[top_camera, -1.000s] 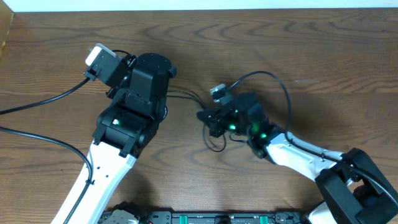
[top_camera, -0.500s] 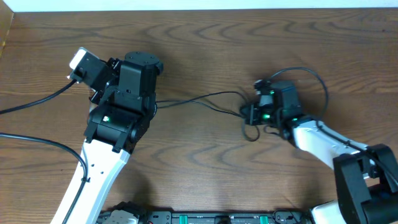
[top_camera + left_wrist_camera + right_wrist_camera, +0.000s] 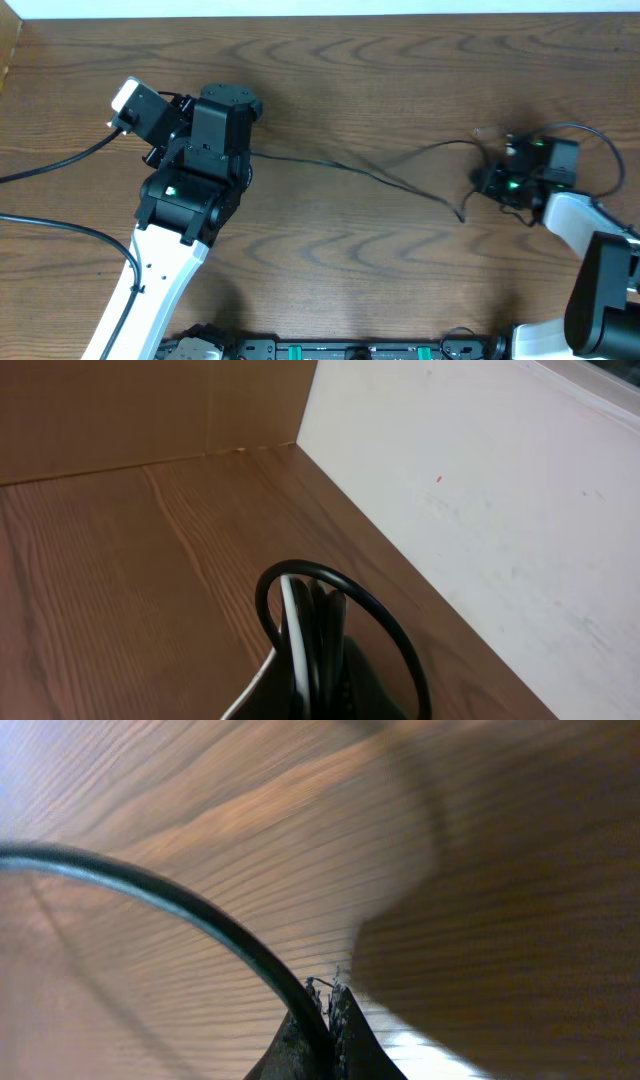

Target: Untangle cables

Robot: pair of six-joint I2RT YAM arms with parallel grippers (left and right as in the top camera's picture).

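Overhead showed the cables (image 3: pixel 340 166) drawn out as two thin dark strands between the two claws, long axis crosswise over the table (image 3: pixel 330 270). The strands left the left claw (image 3: pixel 318 695) on its inner side and reached the right claw (image 3: pixel 487 182), one after a sag and the other after a small upward bow just short of it. The lower strand bent sharply up to the right claw a little inboard of it. The left claw (mostly hidden under its own arm from above) was clamped fully down on a doubled bundle: its wrist view showed a black loop standing out of the fingers with a white cord pinched alongside. The right claw was likewise closed tight, a single black cable nipped between its fingertips (image 3: pixel 295 1040) and arcing off to one side. Each claw thus had an end, and what was bunched sat at the left claw, well apart from the right one. Any further parting, I judged, would have to follow the strands' own line, the claws drawing directly away from each other. The slack near the right claw suggested some give was left.
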